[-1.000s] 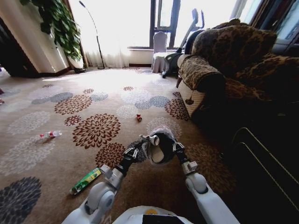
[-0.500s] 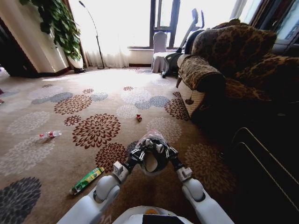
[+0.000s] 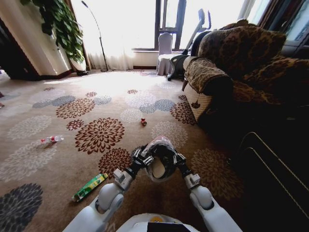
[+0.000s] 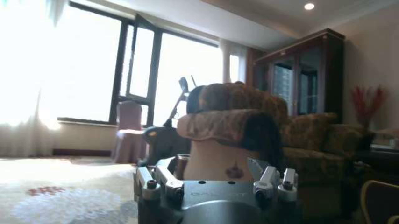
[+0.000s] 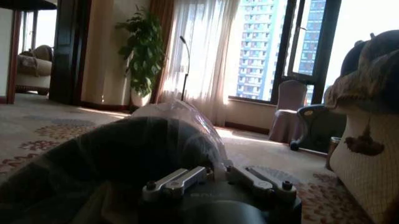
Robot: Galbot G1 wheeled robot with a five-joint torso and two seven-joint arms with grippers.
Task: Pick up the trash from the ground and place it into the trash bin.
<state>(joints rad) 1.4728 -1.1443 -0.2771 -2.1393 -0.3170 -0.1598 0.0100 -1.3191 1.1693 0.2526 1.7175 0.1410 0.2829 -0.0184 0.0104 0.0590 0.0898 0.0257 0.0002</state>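
Since a moment ago I've nudged the trash bin (image 3: 158, 165) barely; right gripper (image 3: 175, 157) clamps its rim, left gripper is opening. Green wrapper (image 3: 89, 187) lies near-left, armchair (image 3: 227, 72) right.

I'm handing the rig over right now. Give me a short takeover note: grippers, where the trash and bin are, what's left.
Right gripper: shut on the trash bin, held low in front of the robot.
Left gripper: beside the bin's rim; opening.
On the carpet: green wrapper near left, clear bottle far left, tiny red bit ahead.
Left to do: bin those three.
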